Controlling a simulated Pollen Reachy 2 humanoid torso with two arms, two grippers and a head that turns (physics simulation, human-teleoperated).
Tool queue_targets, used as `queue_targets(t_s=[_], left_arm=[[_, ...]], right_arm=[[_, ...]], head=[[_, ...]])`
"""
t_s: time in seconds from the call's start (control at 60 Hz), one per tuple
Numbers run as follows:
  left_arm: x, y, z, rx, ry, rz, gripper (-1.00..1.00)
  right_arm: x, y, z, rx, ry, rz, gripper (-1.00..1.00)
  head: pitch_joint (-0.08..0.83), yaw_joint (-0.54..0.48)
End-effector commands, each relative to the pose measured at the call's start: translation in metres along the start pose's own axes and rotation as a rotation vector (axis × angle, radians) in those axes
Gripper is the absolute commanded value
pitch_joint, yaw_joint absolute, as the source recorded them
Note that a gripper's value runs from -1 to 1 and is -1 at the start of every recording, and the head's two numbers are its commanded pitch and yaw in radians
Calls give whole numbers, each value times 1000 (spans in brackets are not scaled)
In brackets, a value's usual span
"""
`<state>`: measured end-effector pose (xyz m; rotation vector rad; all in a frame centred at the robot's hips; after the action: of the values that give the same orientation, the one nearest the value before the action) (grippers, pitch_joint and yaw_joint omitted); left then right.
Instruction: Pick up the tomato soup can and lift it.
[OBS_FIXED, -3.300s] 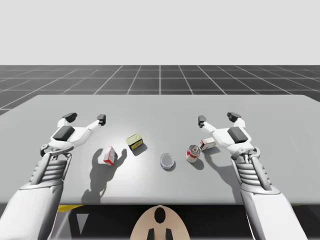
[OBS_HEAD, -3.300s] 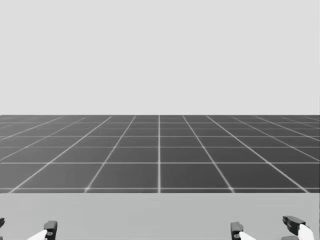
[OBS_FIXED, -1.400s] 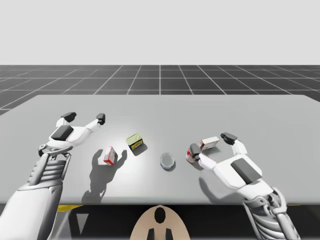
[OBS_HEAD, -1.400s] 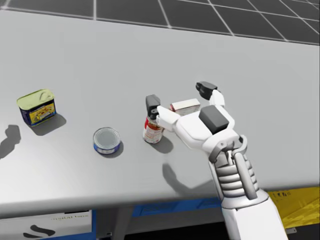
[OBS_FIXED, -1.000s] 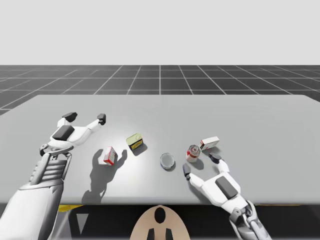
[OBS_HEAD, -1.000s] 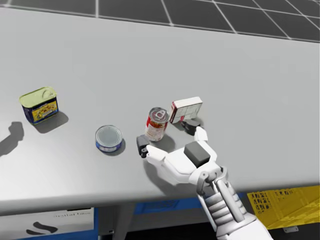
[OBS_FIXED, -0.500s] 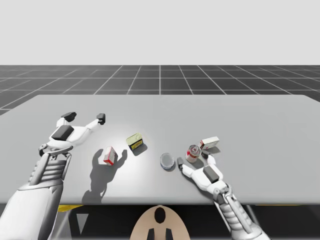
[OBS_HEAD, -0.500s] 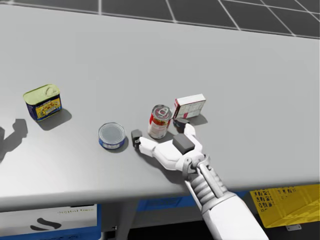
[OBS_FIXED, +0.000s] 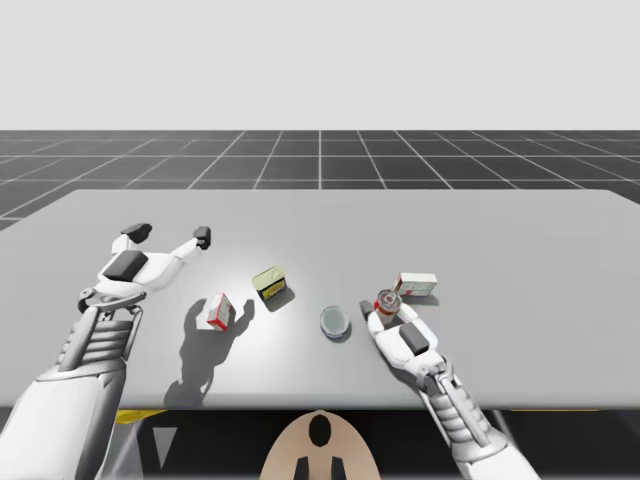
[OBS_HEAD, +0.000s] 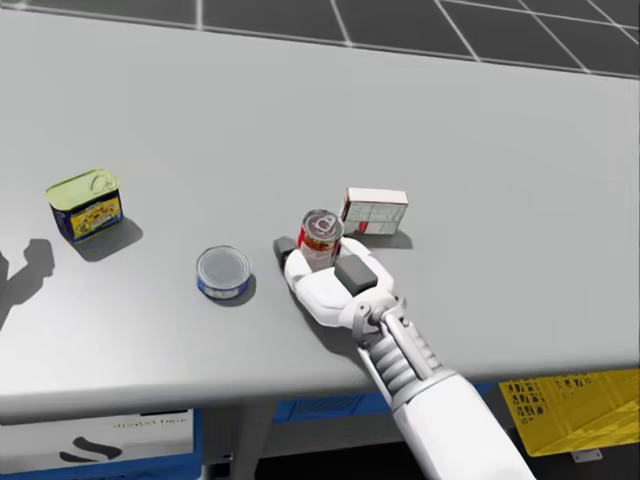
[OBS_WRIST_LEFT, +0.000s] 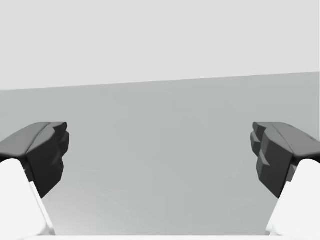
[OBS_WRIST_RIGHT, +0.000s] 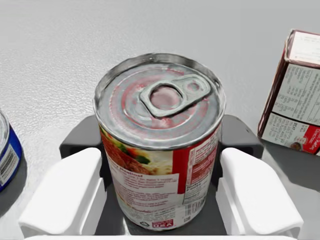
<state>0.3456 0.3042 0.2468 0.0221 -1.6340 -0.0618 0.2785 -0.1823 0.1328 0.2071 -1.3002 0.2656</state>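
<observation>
The tomato soup can (OBS_WRIST_RIGHT: 160, 150), red and white with a pull-tab lid, stands upright on the grey table (OBS_FIXED: 520, 230). My right gripper (OBS_WRIST_RIGHT: 161, 144) reaches it from the near side, its dark pads (OBS_WRIST_RIGHT: 82, 145) pressed against both sides, so it is shut on the can. In the head view the can (OBS_HEAD: 320, 238) sits in the right gripper (OBS_HEAD: 318, 250); the high view shows the can (OBS_FIXED: 388, 300) at the tip of the right gripper (OBS_FIXED: 385, 308). My left gripper (OBS_FIXED: 170, 235) hovers open over the table's left part, with nothing between its fingers (OBS_WRIST_LEFT: 42, 155).
A red-and-white box (OBS_HEAD: 375, 212) lies just behind and right of the can. A flat blue can (OBS_HEAD: 223, 272) sits to its left. A yellow-green tin (OBS_HEAD: 85, 205) and another small red-and-white box (OBS_FIXED: 217, 311) are further left. The table's front edge runs close under my right forearm.
My right gripper slid forward around the soup can and shut on it. The red-and-white box beside it turned slightly. My left arm stayed still.
</observation>
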Motion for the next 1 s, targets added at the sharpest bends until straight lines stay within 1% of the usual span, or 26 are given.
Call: queue_targets(t_s=[0.017,0.067,0.183,0.2,0.233,0.25,0.3,0.317,0.35,0.367,0.417,0.433,0.5,0.567,0.65,0.75,0.8,0.85,0.883,0.9,0.933,0.967,1.0], left_arm=[[0,-1,0,0,-2,-9,-1000],[0,-1,0,1,-2,-9,-1000],[-1,-2,0,3,-2,-11,-1000],[-1,-2,0,3,-2,-12,-1000],[-1,-2,0,3,-2,-12,-1000],[-1,-2,0,3,-2,-13,-1000],[-1,-2,0,4,-2,-14,-1000],[-1,-2,0,4,-1,-15,-1000],[-1,-2,0,5,-1,-14,-1000],[-1,-2,1,5,-2,-14,-1000],[0,-2,1,6,-3,-13,-1000],[0,-2,1,7,-4,-12,-1000],[0,-2,1,8,-4,-9,-1000],[0,-1,1,9,-4,-7,-1000],[1,-1,1,10,-4,-5,-1000],[1,0,2,13,-6,-3,-1000],[1,0,2,13,-7,-2,-1000],[2,1,2,14,-7,-1,-1000],[2,1,2,15,-7,0,-1000],[2,1,2,15,-8,0,-1000],[2,1,2,15,-8,1,-1000],[2,2,2,15,-9,2,-1000],[2,2,2,16,-9,3,-1000]], right_arm=[[-1,9,-1,2,-9,-38,1000],[-1,9,-1,4,-9,-40,1000],[-2,8,0,7,-10,-44,1000],[-2,8,0,7,-10,-43,1000],[-2,8,0,8,-10,-44,1000],[-3,8,0,8,-11,-45,1000],[-3,8,0,7,-12,-45,1000],[-4,8,0,8,-11,-44,1000],[-4,8,0,9,-11,-43,1000],[-5,8,0,7,-12,-40,1000],[-5,8,0,6,-13,-39,1000],[-5,8,0,7,-13,-39,1000],[-5,9,0,7,-15,-37,1000],[-4,9,1,8,-18,-34,1000],[1,11,3,9,-32,-29,1000],[16,15,12,22,-59,-22,1000],[31,18,18,29,-95,1,1000],[49,19,25,37,-126,6,1000],[56,20,27,37,-141,14,1000],[67,21,32,39,-164,25,1000],[75,21,34,41,-179,29,1000],[90,21,40,38,-216,47,1000],[98,20,42,35,-235,50,1000]], head=[[697,-258],[689,-259],[615,-251],[585,-249],[563,-246],[533,-244],[501,-242],[470,-241],[451,-239],[422,-239],[394,-239],[367,-240],[316,-248],[279,-258],[262,-263],[261,-266],[260,-267],[259,-267],[259,-268],[259,-268],[258,-269],[258,-270],[257,-271]])
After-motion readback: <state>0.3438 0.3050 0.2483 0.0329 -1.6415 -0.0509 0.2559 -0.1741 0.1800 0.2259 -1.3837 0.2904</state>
